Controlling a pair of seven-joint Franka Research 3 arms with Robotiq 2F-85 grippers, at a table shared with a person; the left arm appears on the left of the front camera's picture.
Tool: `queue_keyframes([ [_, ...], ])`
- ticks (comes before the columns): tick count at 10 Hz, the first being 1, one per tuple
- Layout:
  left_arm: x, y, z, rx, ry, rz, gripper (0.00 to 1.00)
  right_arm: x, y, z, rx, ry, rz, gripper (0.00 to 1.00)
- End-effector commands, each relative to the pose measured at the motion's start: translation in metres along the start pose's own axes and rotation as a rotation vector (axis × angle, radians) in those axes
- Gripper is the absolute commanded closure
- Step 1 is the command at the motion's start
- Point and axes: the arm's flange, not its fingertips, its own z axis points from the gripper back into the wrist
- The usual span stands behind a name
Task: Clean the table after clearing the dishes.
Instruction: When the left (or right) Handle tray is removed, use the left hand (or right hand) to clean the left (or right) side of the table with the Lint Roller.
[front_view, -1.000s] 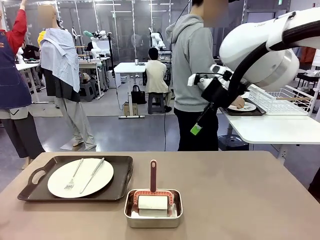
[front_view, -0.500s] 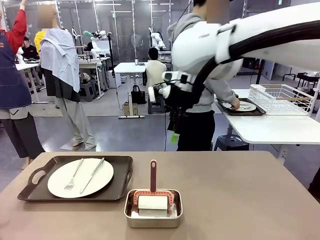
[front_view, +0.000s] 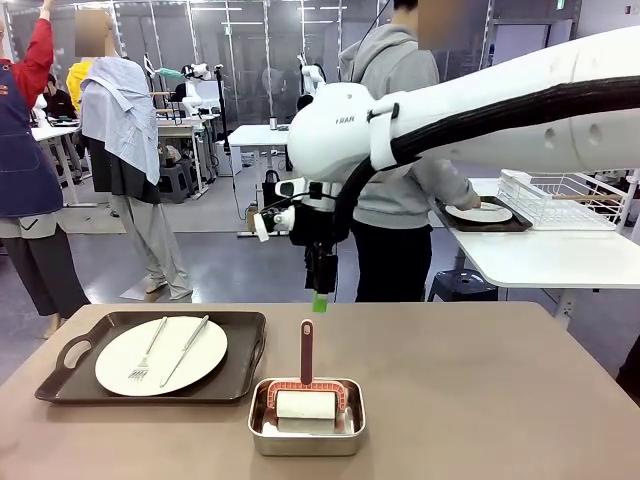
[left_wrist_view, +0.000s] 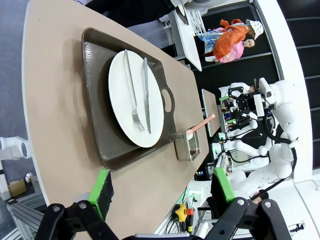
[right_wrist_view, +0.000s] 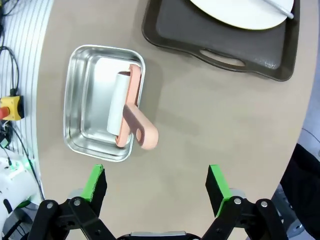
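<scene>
Fingers (right_wrist_view: 95, 186) on both arms are spread wide with nothing between them. The right gripper (front_view: 319, 298) hangs pointing down, above the table (front_view: 480, 380) and clear of it, on an arm that comes in from the right and crosses the middle. In the right wrist view the steel pan (right_wrist_view: 82, 100) lies below and just ahead of it, with the pink-handled roller (right_wrist_view: 131, 112) resting inside and its handle sticking out over the rim. The left gripper (left_wrist_view: 162, 187) hovers high near the table's edge. Ahead of it is the tray (left_wrist_view: 92, 75) on the table's left side, with the pan near one corner. The plate (left_wrist_view: 117, 100) sits on the tray, with the fork (left_wrist_view: 131, 92) and knife (left_wrist_view: 146, 95) lying side by side on it. Well apart, on the white table (front_view: 540, 260), the far plate (front_view: 480, 213) rests on the far tray (front_view: 505, 226), where a person (front_view: 385, 65) stands.
</scene>
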Motion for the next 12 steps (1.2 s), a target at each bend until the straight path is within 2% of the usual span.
queue_keyframes([
  [1,-0.002,-0.001,0.003,0.008,0.007,0.0,0.0,0.017,0.0,-0.007,0.015,0.037,-0.062,0.0],
  [4,-0.002,-0.001,0.003,0.008,0.007,0.0,0.0,0.028,0.01,-0.033,0.058,0.103,-0.124,0.0],
  [12,-0.002,-0.001,0.003,0.008,0.007,0.0,0.0,0.016,0.018,-0.075,0.121,0.058,-0.147,0.0],
])
